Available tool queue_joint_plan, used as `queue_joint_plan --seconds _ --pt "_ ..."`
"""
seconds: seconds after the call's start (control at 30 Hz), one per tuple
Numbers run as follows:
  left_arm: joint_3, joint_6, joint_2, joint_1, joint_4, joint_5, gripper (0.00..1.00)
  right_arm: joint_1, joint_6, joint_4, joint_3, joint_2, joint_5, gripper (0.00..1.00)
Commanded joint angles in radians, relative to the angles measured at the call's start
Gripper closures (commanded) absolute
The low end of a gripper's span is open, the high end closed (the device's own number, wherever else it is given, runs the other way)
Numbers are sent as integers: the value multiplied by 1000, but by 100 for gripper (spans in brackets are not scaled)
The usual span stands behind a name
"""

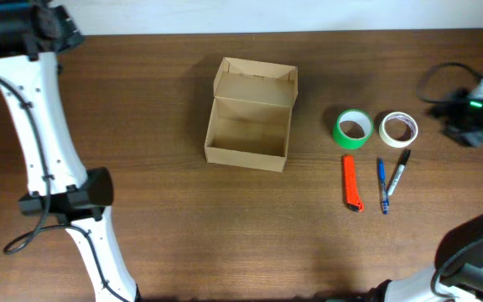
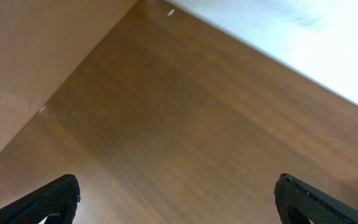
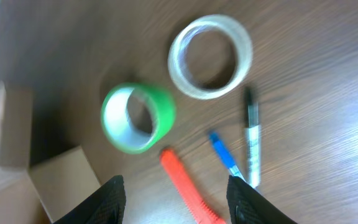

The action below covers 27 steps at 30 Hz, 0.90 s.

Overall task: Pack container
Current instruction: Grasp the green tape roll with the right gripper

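The container (image 1: pixel 246 155), a light-brown cardboard box, stands open and empty at the table's middle with its flap lid raised at the back; one corner of it (image 3: pixel 64 180) shows in the right wrist view. To its right lie a green tape roll (image 1: pixel 353 128) (image 3: pixel 138 117), a whitish tape roll (image 1: pixel 398 128) (image 3: pixel 210 56), an orange cutter (image 1: pixel 352 182) (image 3: pixel 185 186), a blue pen (image 1: pixel 382 184) (image 3: pixel 224 155) and a black marker (image 1: pixel 398 172) (image 3: pixel 252 146). My right gripper (image 1: pixel 459 122) (image 3: pixel 178 193) hovers above these, jaws apart, holding nothing. My left gripper (image 2: pixel 179 205) is wide open over bare wood at the far left.
The brown table's far edge meets a white wall (image 2: pixel 303 37). The left arm (image 1: pixel 44 143) runs down the left side of the table, and the right arm's base (image 1: pixel 476 252) sits at the near right corner. A black cable (image 1: pixel 430 80) loops at the far right.
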<state>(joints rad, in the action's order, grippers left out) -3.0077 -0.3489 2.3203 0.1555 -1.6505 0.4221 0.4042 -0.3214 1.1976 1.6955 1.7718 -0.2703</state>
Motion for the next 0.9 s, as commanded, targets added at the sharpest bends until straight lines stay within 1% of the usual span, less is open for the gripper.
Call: queue_joint_plan --seconds 0.0,0.07,0.17,0.37,0.5,0.63,0.8,0.83,0.87 --pt "43 13 -29 43 -3 -45 0 -156 -94 13 23 6 207 46" --pt "61 13 -29 62 -4 -45 0 -230 -126 15 23 20 278 45" --pt "71 13 -29 78 -4 -45 0 -274 -158 18 23 68 301 45" --pt "71 14 -29 79 -4 -45 0 -271 -159 29 23 222 248 46" --pt "71 14 -29 79 -4 -45 0 -271 -158 1 23 319 216 46" --pt "71 14 -29 79 -4 -45 0 -271 -158 -23 23 380 203 46" --pt "71 14 -29 79 -4 -45 0 -271 -155 -58 23 413 203 46" --pt "71 14 -29 79 -4 -45 0 -271 -155 -66 23 418 203 48" --pt "71 14 -29 79 -4 -45 0 -271 -155 -74 23 423 202 53"
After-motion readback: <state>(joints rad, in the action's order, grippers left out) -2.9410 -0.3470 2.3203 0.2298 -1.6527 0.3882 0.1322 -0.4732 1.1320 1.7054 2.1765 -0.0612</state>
